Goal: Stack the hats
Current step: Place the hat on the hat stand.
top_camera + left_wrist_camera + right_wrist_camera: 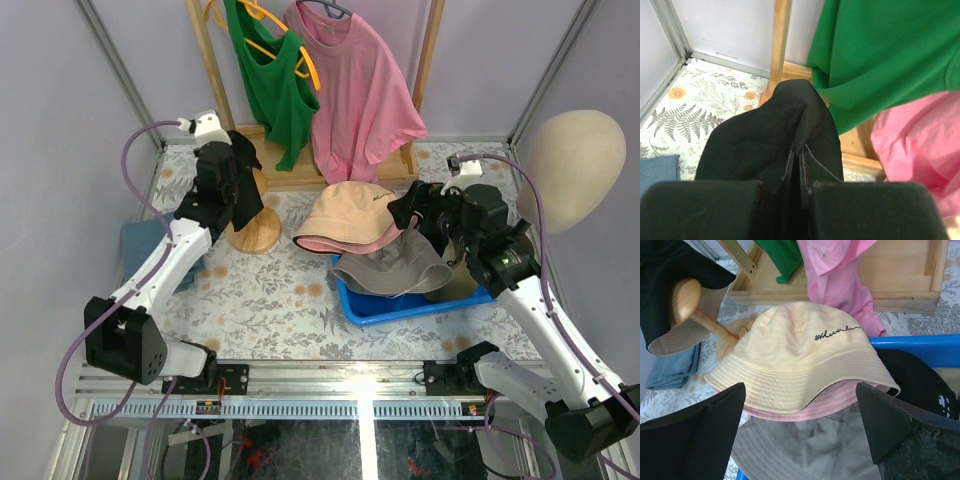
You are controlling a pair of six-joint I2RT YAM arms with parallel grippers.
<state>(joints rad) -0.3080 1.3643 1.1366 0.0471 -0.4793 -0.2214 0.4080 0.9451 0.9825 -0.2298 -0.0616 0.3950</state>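
black hat (pixel 767 140) is pinched by the closed left gripper (pixel 802 186), right gripper (pixel 801 390) is held wide open near the beige hat (pixel 795 355)

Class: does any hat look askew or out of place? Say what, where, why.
The beige hat and the pink hat under it sit askew: they overhang the blue bin rim instead of lying squarely on the grey hat.
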